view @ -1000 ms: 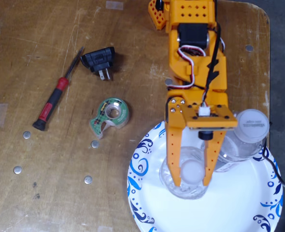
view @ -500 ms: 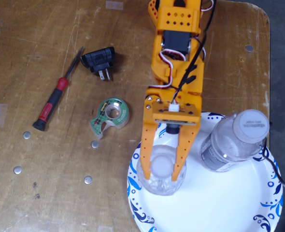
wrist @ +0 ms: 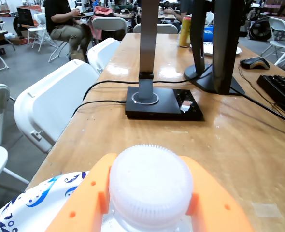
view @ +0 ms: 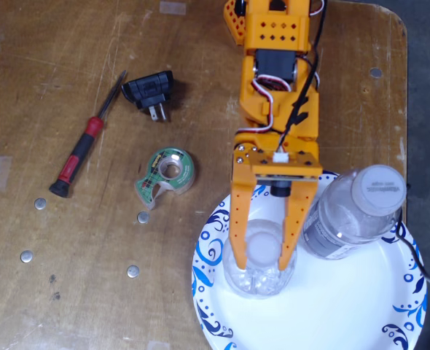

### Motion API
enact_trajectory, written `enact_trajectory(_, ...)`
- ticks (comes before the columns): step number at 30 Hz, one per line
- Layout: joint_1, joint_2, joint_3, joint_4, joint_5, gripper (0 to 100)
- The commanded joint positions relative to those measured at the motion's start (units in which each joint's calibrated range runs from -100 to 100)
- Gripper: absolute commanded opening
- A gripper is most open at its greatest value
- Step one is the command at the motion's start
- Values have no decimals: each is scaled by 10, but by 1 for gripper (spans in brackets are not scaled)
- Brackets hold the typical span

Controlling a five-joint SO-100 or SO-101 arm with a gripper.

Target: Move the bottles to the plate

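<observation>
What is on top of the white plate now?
Both bottles stand on the plate: the taller labelled bottle and the ribbed bottle, whose cap sits between the gripper fingers. The bottles cover the plate beneath them.

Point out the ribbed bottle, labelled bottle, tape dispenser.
ribbed bottle (view: 261, 249), fixed view, on its cap
labelled bottle (view: 379, 189), fixed view, on its cap
tape dispenser (view: 170, 173), fixed view, on the roll's green rim
</observation>
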Motion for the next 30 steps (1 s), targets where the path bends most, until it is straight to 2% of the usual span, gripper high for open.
enact_trajectory(1,-1,-22,16,-23,-1,9)
enact_trajectory(8,3,-23,74,-105,0,9)
enact_trajectory(16,3,-25,70,-109,3,9)
enact_trajectory(23,-2,-28,66,-110,2,26)
enact_trajectory(30,-20,-29,58,-111,-1,36)
